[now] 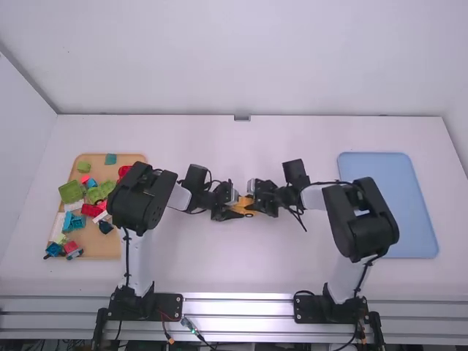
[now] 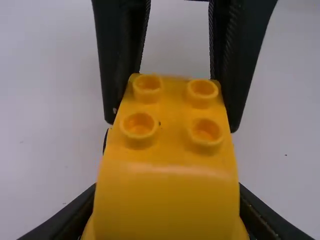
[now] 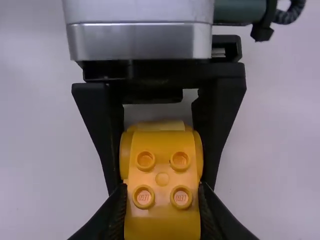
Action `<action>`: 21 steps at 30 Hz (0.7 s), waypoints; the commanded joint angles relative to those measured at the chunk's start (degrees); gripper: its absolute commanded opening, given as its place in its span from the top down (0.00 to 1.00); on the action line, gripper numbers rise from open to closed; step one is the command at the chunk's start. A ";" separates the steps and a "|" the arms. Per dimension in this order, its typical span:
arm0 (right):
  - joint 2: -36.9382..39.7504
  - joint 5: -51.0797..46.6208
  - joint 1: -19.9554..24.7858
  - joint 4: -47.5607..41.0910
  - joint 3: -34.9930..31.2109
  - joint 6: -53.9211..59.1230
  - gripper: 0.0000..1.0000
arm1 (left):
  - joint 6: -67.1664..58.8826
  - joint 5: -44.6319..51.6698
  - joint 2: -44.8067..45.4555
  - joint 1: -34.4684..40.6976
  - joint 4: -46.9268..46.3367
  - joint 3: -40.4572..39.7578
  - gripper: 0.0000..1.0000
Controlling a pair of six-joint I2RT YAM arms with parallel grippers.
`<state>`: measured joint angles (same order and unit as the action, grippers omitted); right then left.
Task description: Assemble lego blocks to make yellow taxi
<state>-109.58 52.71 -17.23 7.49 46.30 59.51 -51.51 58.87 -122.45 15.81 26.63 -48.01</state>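
Clasping the yellow block assembly (image 2: 165,190) over the middle of the bench (image 1: 292,252), the left gripper (image 1: 235,208) and right gripper (image 1: 253,205) have a tan tray (image 1: 102,245) of multicoloured blocks (image 1: 71,191) at nine o'clock, a blue tray (image 1: 398,219) at three.

I am seeing bright, diffuse light spreading evenly over the tabletop (image 1: 292,139) in the high view, while the metal rail (image 1: 238,307) is throwing back white glare. My wrist views are looking dimmer, and soft shading is rounding the yellow block (image 2: 165,200).
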 commanded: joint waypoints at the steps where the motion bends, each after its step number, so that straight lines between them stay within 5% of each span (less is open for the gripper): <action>1: -0.68 -3.13 -1.60 0.20 -1.27 0.50 1.00 | 1.09 0.22 -1.36 0.28 -0.68 0.68 0.46; 11: -4.31 -4.90 -1.14 -9.77 3.85 2.67 1.00 | 1.09 0.00 -1.36 0.28 -0.61 1.29 0.45; 21: -5.64 -16.79 -4.26 -9.03 4.00 -1.57 1.00 | 1.11 0.17 -1.36 0.28 -0.22 1.03 0.47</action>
<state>-111.00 47.72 -20.84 -0.14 52.18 58.61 -51.94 58.72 -122.48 15.68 27.14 -47.72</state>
